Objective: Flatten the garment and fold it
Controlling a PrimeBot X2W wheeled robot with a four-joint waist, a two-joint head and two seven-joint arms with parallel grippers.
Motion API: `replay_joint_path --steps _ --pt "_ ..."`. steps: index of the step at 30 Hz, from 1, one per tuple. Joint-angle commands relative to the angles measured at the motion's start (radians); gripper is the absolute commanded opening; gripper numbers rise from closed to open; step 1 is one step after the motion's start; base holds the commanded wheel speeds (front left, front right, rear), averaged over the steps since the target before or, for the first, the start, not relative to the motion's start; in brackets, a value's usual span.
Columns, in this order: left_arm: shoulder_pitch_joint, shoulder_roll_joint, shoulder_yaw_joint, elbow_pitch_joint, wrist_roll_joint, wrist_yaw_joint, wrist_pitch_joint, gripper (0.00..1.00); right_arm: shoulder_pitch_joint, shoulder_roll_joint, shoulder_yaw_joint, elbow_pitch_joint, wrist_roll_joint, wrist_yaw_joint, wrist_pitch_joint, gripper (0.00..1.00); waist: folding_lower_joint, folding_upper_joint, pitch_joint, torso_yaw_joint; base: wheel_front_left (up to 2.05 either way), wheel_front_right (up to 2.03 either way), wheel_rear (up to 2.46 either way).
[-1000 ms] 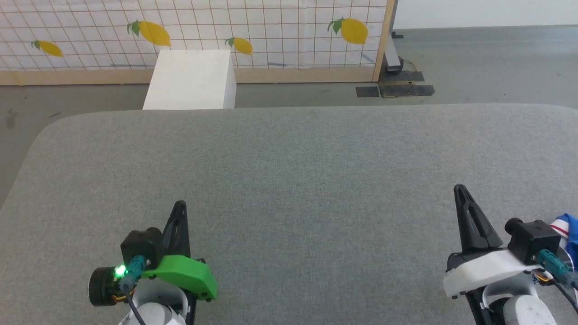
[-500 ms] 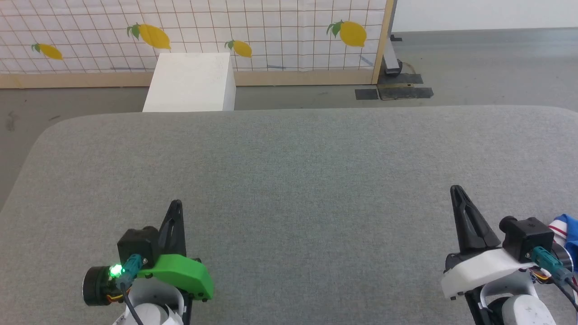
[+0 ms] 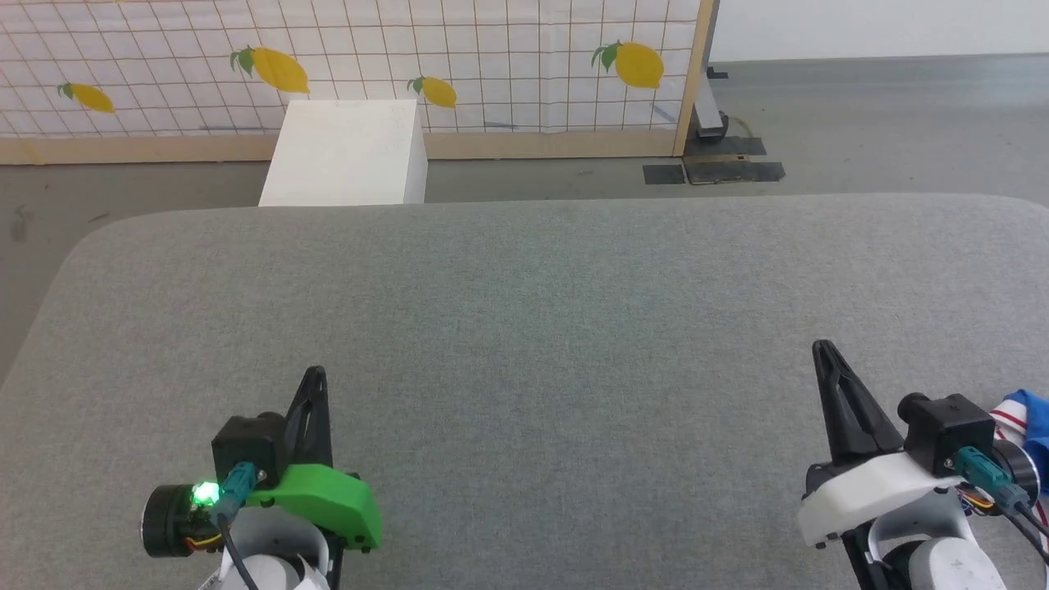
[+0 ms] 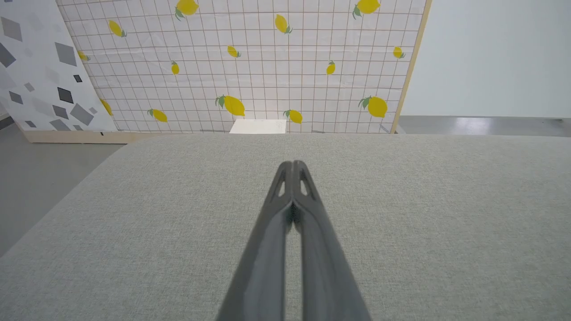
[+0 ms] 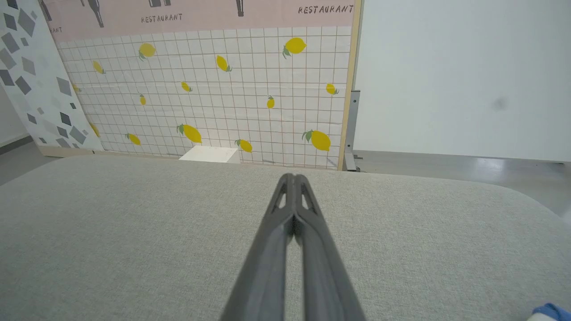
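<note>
A small piece of the garment [image 3: 1024, 414], blue with red-and-white striped trim, peeks out at the right edge of the head view, behind my right wrist. A blue scrap of the garment [image 5: 549, 310] also shows at the bottom right corner of the right wrist view. My left gripper [image 3: 314, 374] hovers over the grey padded table [image 3: 524, 328] at the lower left, shut and empty [image 4: 292, 164]. At the lower right, my right gripper [image 3: 819, 347] is shut with nothing held [image 5: 292, 177], just left of the garment.
A white box [image 3: 348, 152] stands on the floor beyond the table's far edge. Behind it runs a lemon-print grid screen [image 3: 369, 57] with a wooden frame. A metal stand foot [image 3: 713, 123] sits on the floor at the back right.
The head view has tilted slightly, so the whole scene sits a little lower. Both grippers stay shut in about the same places over the table.
</note>
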Motion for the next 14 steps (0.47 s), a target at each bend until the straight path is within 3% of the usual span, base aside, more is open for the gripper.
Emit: replay_joint_path --steps 1,14 --pt "0.014 -0.005 0.005 -0.009 0.011 -0.006 0.005 0.00 0.015 0.001 0.002 -0.009 -0.010 -0.001 0.007 0.00 0.0000 0.0000 0.000 0.000 0.00 0.00 0.00" --pt "0.025 -0.009 0.021 -0.035 0.040 -0.015 0.031 0.00 0.021 0.001 0.006 -0.023 -0.035 -0.001 0.033 0.00 0.0000 0.0000 -0.005 -0.002 0.00 0.00 0.00"
